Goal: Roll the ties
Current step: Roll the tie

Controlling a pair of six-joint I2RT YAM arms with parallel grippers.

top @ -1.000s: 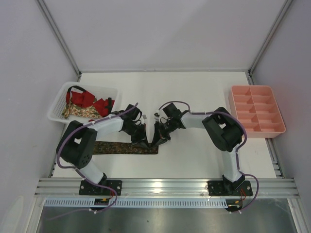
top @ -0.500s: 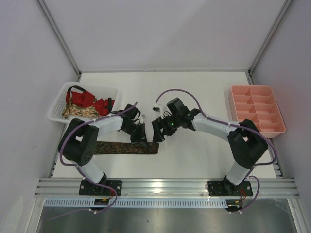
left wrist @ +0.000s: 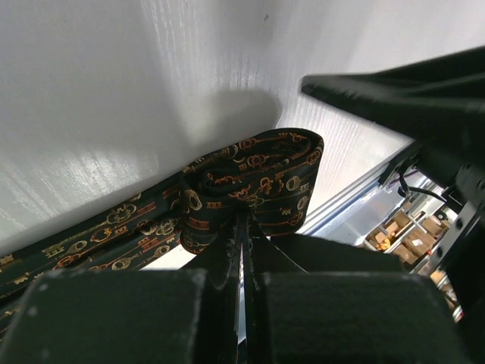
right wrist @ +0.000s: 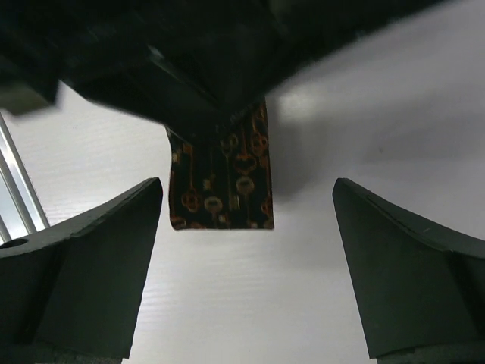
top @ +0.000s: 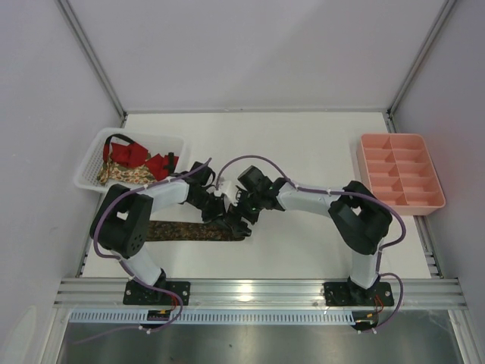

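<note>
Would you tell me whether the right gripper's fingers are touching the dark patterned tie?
Apart. In the right wrist view, the fingers stand open either side of the dark tie, white table showing between.

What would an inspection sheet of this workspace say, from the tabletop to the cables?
Surface: white table, no spills seen.
Job's things: dark patterned tie lying flat near the left arm, its right end rolled up; red tie and floral tie heaped in a white basket.
Clutter: pink compartment tray at the right edge.
Grippers: left jaws shut on the tie's rolled end; right jaws wide open either side of it, apparently not touching.
Cables: purple cables looping along both arms, none across the tie.
Surroundings: pale walls on three sides; metal rail along the near edge.
</note>
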